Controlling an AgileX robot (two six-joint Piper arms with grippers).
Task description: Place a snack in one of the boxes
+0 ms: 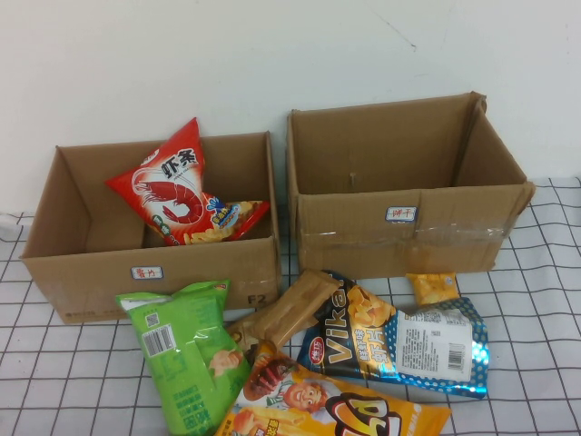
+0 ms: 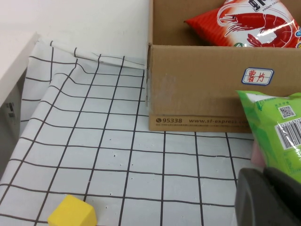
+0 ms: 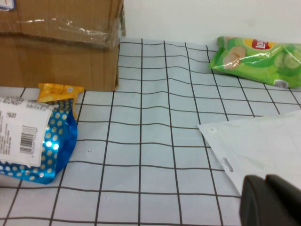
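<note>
The snacks I have to choose from lie in a heap on the desk [image 1: 545,363] in front of the 2 boxes. The green bag [image 1: 186,350] sits at the left of the heap, just before the left box [image 1: 100,277], with its long axis running away from that box toward me. The blue bag [image 1: 413,341] lies before the right box [image 1: 399,241], its length running across the desk. A red bag [image 1: 172,191] is already leaning inside the left box, while the right box looks empty.

In the left wrist view the green bag [image 2: 277,132] is right beside the left gripper [image 2: 268,197], just ahead of it toward the box. The right gripper [image 3: 270,200] is well apart from the blue bag [image 3: 35,141], which lies off to one side. Both grippers' fingers are together. Neither arm shows in the high view.

I judge the left arm nearer, and the green bag its natural pick.
</note>
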